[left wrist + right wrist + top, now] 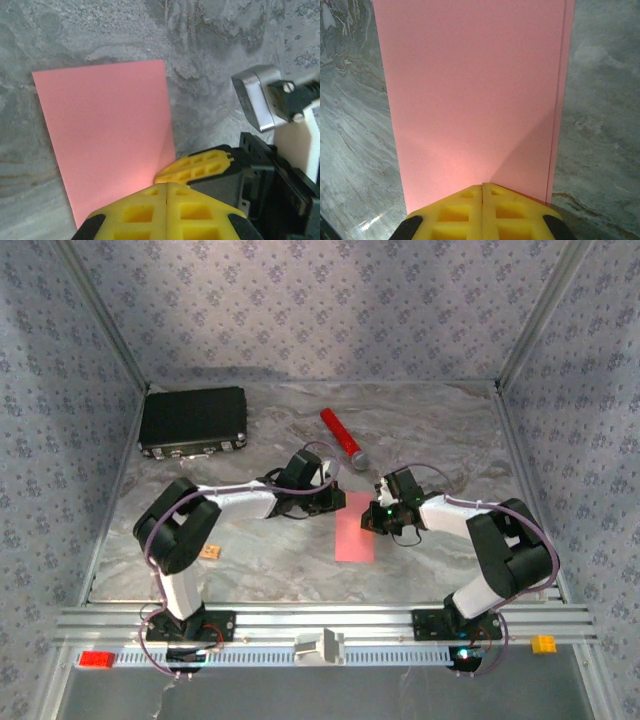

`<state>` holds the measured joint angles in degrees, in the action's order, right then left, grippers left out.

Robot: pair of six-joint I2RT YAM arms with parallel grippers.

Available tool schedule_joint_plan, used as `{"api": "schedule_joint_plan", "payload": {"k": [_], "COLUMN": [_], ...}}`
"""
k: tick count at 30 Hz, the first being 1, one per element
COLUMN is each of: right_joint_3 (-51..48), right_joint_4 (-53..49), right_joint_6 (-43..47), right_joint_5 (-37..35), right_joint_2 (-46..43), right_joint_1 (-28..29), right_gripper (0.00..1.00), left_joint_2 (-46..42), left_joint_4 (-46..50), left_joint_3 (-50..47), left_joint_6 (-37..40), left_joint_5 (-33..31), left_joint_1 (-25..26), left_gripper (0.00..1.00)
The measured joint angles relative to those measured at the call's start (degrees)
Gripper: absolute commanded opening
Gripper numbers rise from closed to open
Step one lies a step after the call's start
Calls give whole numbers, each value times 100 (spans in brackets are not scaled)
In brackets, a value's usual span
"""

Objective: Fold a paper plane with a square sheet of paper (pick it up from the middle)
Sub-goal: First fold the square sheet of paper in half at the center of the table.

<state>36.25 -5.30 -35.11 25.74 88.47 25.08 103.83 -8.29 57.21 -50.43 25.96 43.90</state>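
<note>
The square sheet of paper (354, 533) lies flat on the marble table, folded into a pink-red rectangle; a narrow strip of its lower layer (560, 100) shows along one long edge. My left gripper (341, 499) is shut, and its yellow tips (166, 184) hover above the paper (107, 135) at its far end. My right gripper (369, 518) is also shut, its tips (483, 185) down near the middle of the paper's length. The right gripper's yellow fingers (197, 167) sit right beside the left tips. Nothing is held between either pair of jaws.
A black rectangular case (193, 420) lies at the back left. A red cylinder with a grey tip (341, 437) lies behind the grippers. A small tan block (211, 553) sits by the left arm. Patterned walls enclose the table; a metal rail (320, 623) runs along the near edge.
</note>
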Motion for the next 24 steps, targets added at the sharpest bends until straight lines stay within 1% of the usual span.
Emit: {"api": "schedule_joint_plan", "payload": {"k": [5, 17, 21, 24], "right_joint_3": [0, -76, -96, -195], "right_joint_4": [-79, -35, -232, -529], "right_joint_6": [0, 0, -11, -146], "right_joint_5": [-26, -39, -46, -140], "right_joint_2": [-37, -114, -299, -885], "right_joint_1": [0, -11, -7, 48], "right_gripper": [0, 1, 11, 19], "left_joint_2": [323, 981, 1143, 1156], "left_joint_4": [44, 83, 122, 72], "left_joint_3": [321, 662, 654, 601], "left_joint_6": [7, 114, 136, 133], "left_joint_5": [125, 278, 258, 260], "left_joint_1": [-35, -59, -79, -96], "left_gripper": [3, 3, 2, 2]}}
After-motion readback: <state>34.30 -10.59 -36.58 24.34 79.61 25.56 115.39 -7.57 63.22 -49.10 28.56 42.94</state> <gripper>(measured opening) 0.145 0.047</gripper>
